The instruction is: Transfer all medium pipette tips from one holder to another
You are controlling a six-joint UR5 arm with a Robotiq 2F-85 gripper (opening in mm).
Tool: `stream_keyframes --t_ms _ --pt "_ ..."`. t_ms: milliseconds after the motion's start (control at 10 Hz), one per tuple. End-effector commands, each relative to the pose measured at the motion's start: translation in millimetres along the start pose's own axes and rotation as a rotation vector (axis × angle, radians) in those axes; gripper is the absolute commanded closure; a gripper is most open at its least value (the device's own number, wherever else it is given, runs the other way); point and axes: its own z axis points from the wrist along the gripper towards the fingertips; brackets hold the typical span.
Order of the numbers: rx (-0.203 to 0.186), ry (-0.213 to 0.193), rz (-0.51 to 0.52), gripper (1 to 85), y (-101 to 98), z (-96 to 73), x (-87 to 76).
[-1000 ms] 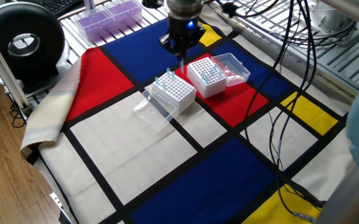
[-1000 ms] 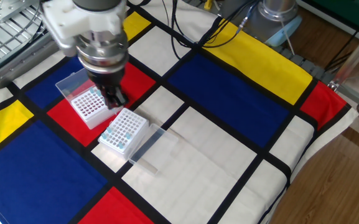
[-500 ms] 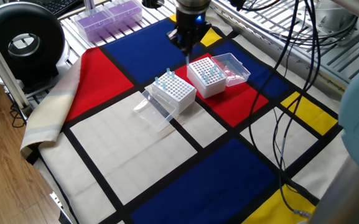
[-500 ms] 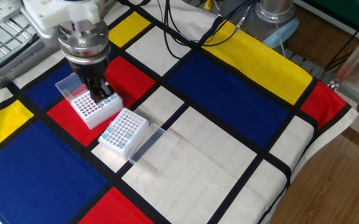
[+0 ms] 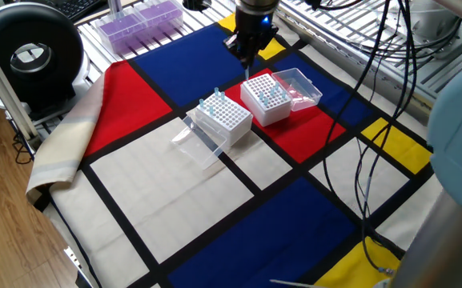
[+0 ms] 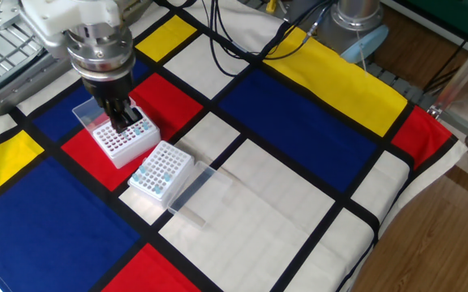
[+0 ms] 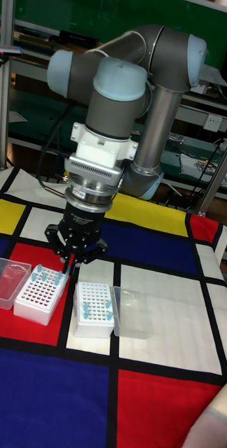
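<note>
Nearest you in the tall fixed view stands one white rack (image 7: 94, 310) on the cloth-covered tabletop (image 7: 155, 371), its clear lid (image 7: 132, 313) flung open to one side; light-blue-topped medium pipette tips (image 7: 92, 309) sit in several of its wells, mostly along the edges. Just beside it, toward the table's edge on a red patch, is the second rack (image 7: 39, 295), also with an open lid (image 7: 3, 280), and only a few tips show in the far corner of its grid. Above that corner hangs the gripper (image 7: 69, 260), its jaws drawn close together, though you cannot tell from any view whether a tip is pinched between them. I'd judge these tips to be very light, thin-walled and slick, easily bent or flicked out, so you would do best to take one by its blue collar, squarely and with little force, and lift straight up so that the cone clears its well. In one fixed view, a separate box of purple-tinted contents (image 5: 138, 22) sits at the far corner, well apart from the work.
</note>
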Motion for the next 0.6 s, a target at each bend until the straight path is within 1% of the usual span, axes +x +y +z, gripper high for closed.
stream_keyframes --t_ms 0,500 --pt "-0.030 -0.020 -0.019 84.7 -10.8 7.5 -1.7" --pt "-0.046 -0.049 -0.024 84.7 -11.5 18.1 -4.3"
